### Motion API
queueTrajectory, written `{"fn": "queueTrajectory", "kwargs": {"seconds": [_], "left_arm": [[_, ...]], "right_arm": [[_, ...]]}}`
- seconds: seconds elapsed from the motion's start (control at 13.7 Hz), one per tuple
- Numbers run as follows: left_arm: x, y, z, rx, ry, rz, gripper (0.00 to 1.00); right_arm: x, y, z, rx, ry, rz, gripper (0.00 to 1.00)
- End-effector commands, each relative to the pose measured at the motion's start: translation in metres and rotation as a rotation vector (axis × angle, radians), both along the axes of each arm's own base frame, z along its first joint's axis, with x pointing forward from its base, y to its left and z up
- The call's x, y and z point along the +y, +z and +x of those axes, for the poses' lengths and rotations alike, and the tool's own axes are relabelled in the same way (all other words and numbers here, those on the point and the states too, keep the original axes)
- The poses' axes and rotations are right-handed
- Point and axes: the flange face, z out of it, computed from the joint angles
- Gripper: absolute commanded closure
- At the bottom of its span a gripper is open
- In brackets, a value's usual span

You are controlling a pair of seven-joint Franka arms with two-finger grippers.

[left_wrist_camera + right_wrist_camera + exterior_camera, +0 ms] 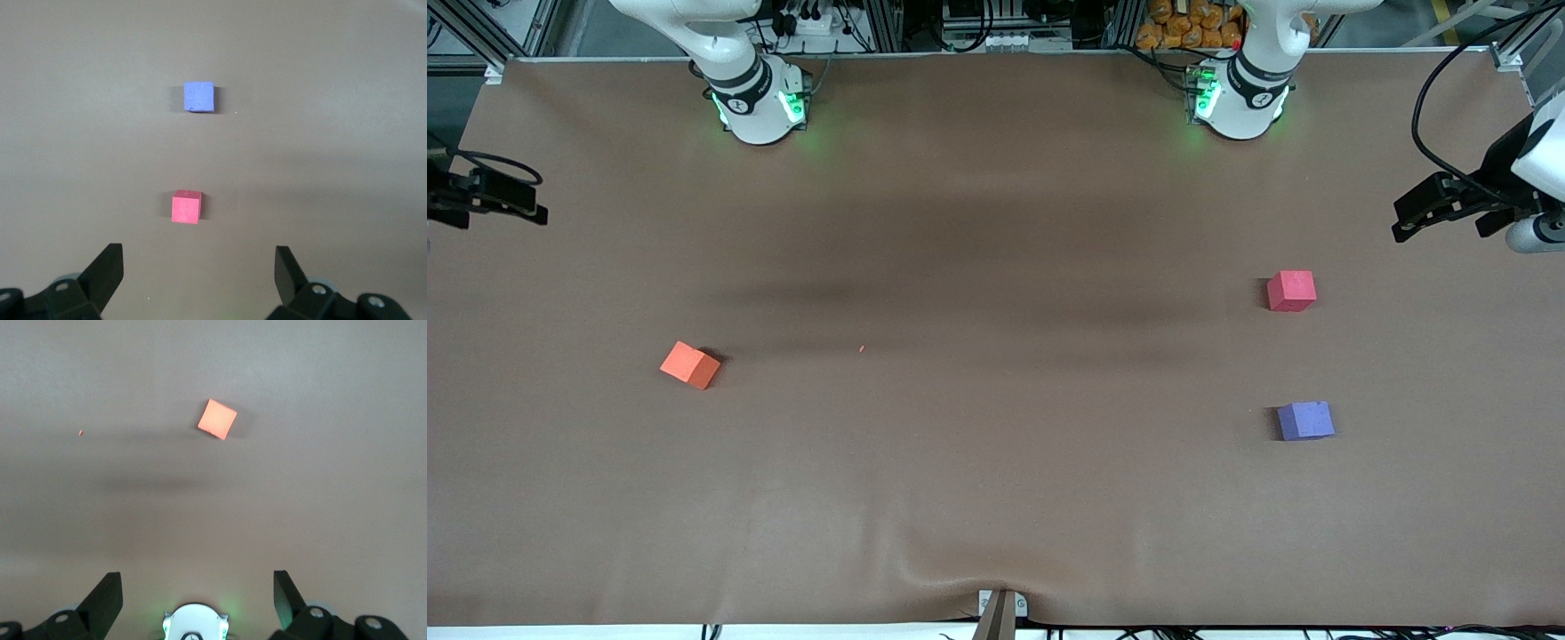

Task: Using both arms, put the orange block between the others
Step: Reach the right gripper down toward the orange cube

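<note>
- Orange block (pixel 690 364): alone toward the right arm's end of the table, untouched.
- Purple block (pixel 1306 420): farthest from me of the pair.
- Red block (pixel 1291 291): nearer; I judge the gap between them is the slot.
- Left gripper (pixel 199 277): fingers spread, empty, hanging above the pair's end.
- Right gripper (pixel 197 597): spread, empty, waiting at its own table edge.

— Left gripper (pixel 1405 227)? Hanging up in the air over the table edge at the left arm's end, fingers (pixel 107 270) spread wide, nothing between.

— Right gripper (pixel 538 213)? Raised over the table edge at the right arm's end, fingers (pixel 107 593) likewise parted, empty. Both waiting.
</note>
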Motion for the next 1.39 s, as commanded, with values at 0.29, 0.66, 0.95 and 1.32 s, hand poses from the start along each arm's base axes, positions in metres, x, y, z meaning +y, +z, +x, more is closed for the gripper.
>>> {"fn": "queueTrajectory", "kwargs": {"seconds": [0.29,0.66,0.95,1.32], "left_arm": [[0.004,0.008,-0.003,-0.002,-0.013,-0.006,0.00],[0.008,0.004,-0.005,0.019,-0.028,-0.004,0.00],[0.006,0.004,-0.007,0.030,-0.029,-0.008,0.00],[0.007,0.004,-0.007,0.030,-0.026,-0.008,0.00]], "right_arm": [[0.004,0.010,-0.004,0.001,-0.020,-0.021,0.00],[0.002,0.003,0.001,0.006,-0.021,-0.020,0.00],[0.001,-0.037,0.022,0.024,-0.020,-0.022,0.00],[-0.002,-0.145,0.074,0.040,0.010,-0.026,0.00]]}}
